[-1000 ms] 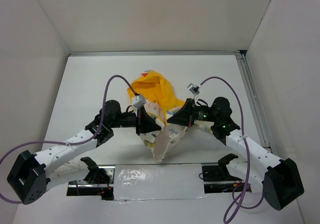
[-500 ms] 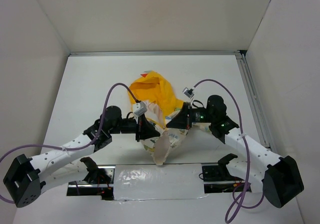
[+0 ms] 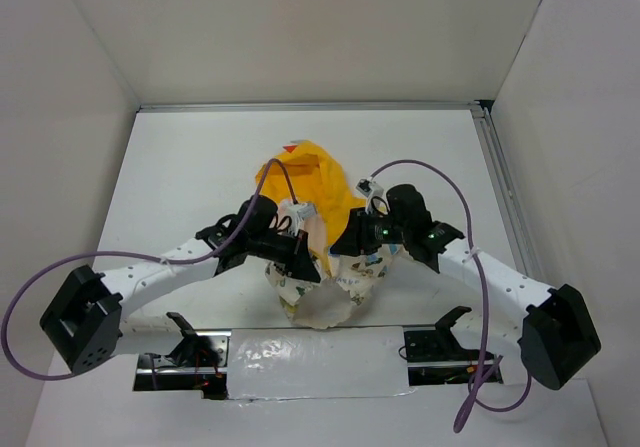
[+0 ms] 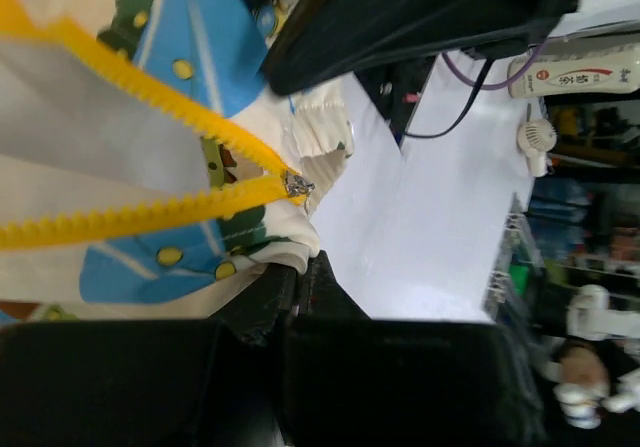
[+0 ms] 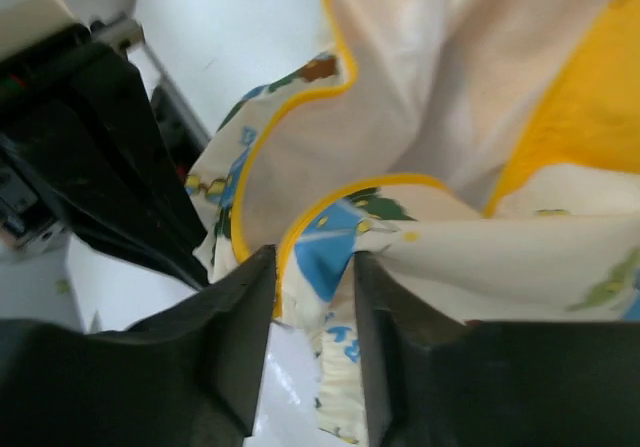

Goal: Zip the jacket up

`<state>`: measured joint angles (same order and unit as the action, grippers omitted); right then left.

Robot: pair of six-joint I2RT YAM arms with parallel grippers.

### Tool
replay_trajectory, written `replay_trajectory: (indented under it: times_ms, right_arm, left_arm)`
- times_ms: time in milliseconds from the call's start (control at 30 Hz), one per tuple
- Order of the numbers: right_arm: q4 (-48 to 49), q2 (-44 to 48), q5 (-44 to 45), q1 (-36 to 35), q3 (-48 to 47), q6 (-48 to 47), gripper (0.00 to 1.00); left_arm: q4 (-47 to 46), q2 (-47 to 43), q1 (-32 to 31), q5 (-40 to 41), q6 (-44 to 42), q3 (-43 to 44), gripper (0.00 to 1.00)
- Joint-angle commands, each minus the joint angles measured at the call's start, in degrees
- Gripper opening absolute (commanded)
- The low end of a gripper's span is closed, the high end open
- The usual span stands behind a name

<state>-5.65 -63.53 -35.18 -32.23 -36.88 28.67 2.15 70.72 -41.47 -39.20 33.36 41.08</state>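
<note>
The jacket [image 3: 322, 272] lies bunched in a heap at the middle of the white tabletop [image 3: 180, 167], between the two arms, with its yellow hood [image 3: 305, 172] spread toward the far side and its cream printed body nearer the arm bases. The left gripper [image 3: 303, 264] reaches in from the left onto the printed fabric. Its fingers are pressed together and, in its wrist view, the left gripper [image 4: 298, 287] pinches the cream hem of the jacket [image 4: 180, 87] just under the zipper. Two rows of yellow zipper teeth [image 4: 150, 212] run in from the left edge of that view, apart at first, then converging in a V at a small metal end piece [image 4: 297, 184] at the bottom of the garment. The right gripper [image 3: 352, 242] comes in from the right onto the other side of the heap. In its wrist view the right gripper [image 5: 312, 267] is spread, with one black finger [image 5: 240, 337] on either side of a fold of the jacket [image 5: 400, 147]. A yellow-piped edge [image 5: 300, 222] curves down into the gap, and the blue-printed cloth sits loose between the pads rather than squeezed. Yellow lining [image 5: 590, 87] shows at the upper right of that view.
</note>
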Motion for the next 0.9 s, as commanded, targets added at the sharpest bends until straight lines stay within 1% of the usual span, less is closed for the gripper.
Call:
replay_trajectory:
  times_ms: [0, 33, 67, 133, 200, 233, 300, 333, 367, 400, 433, 467, 500, 567, 600, 633, 700, 767, 867]
  right_arm:
    - [-1.5, 0.0, 10.3, -0.4, -3.6, -1.9, 0.46]
    - [-2.6, -0.2, 11.6, -0.6, -3.9, -2.2, 0.47]
    - [-3.4, -0.3, 12.5, -1.2, -4.0, -2.3, 0.48]
    - [-6.0, -0.3, 16.0, -2.0, -4.7, -2.9, 0.52]
    - [-7.7, 0.6, 18.9, -4.2, -5.5, -3.6, 0.53]
    - [-10.1, 0.9, 23.5, -5.3, -5.9, -3.6, 0.57]
    - [-12.6, 3.1, 27.9, -9.8, -7.7, -4.5, 0.60]
    - [-15.7, 4.5, 33.6, -11.6, -8.3, -4.4, 0.66]
    - [-16.9, 5.1, 35.0, -13.5, -9.2, -4.9, 0.67]
    - [-18.2, 5.7, 38.9, -17.2, -9.5, -4.9, 0.69]
    - [-20.2, 7.0, 41.7, -19.3, -9.7, -4.0, 0.72]
    - [-21.0, 7.3, 45.6, -20.9, -9.8, -4.0, 0.87]
    - [-23.1, 7.5, 48.2, -24.8, -10.0, -3.1, 0.87]
    - [-25.4, 7.6, 52.9, -28.2, -10.5, -1.4, 0.87]
    - [-26.2, 7.7, 54.5, -31.5, -10.8, -0.7, 0.86]
    - [-26.9, 7.7, 55.5, -33.1, -11.3, -0.8, 0.82]
    - [-28.5, 7.3, 58.2, -36.8, -11.7, 0.0, 0.78]
    - [-28.8, 5.9, 58.7, -39.3, -11.9, 0.4, 0.74]
    - [-28.5, 2.6, 62.2, -43.8, -12.6, 1.7, 0.73]
  left_arm:
    - [6.8, 2.4, 1.0, -1.3, 5.1, 3.0, 0.00]
    - [7.1, 3.7, 2.3, -1.8, 5.7, 3.3, 0.00]
    - [6.9, 4.2, 2.9, -3.9, 5.7, 3.7, 0.00]
    - [6.9, 5.7, 4.0, -4.8, 6.8, 3.9, 0.00]
    - [7.1, 6.2, 4.4, -5.1, 7.9, 4.1, 0.00]
    - [7.0, 6.5, 4.6, -5.5, 8.0, 4.3, 0.00]
    - [7.5, 6.6, 4.6, -5.4, 8.5, 4.5, 0.00]
    - [7.9, 6.6, 4.6, -5.0, 8.8, 4.7, 0.00]
    - [8.2, 6.5, 4.8, -4.7, 8.8, 4.9, 0.00]
    - [8.2, 6.4, 4.8, -4.6, 8.8, 5.0, 0.00]
    - [8.7, 6.1, 5.0, -4.3, 9.2, 5.2, 0.00]
    - [8.9, 5.9, 5.1, -4.0, 9.4, 5.3, 0.00]
    - [8.9, 5.5, 5.2, -3.7, 9.6, 5.3, 0.00]
    - [9.3, 5.0, 5.2, -3.5, 9.9, 5.6, 0.00]
    - [9.4, 4.8, 5.3, -3.3, 10.1, 5.7, 0.00]
    - [9.4, 4.5, 5.3, -3.3, 10.1, 5.7, 0.00]
    - [9.9, 3.9, 5.3, -3.0, 10.3, 5.7, 0.00]
    - [10.2, 3.4, 5.3, -2.8, 10.5, 5.7, 0.00]
    - [10.7, 2.6, 5.3, -2.1, 10.5, 5.7, 0.00]
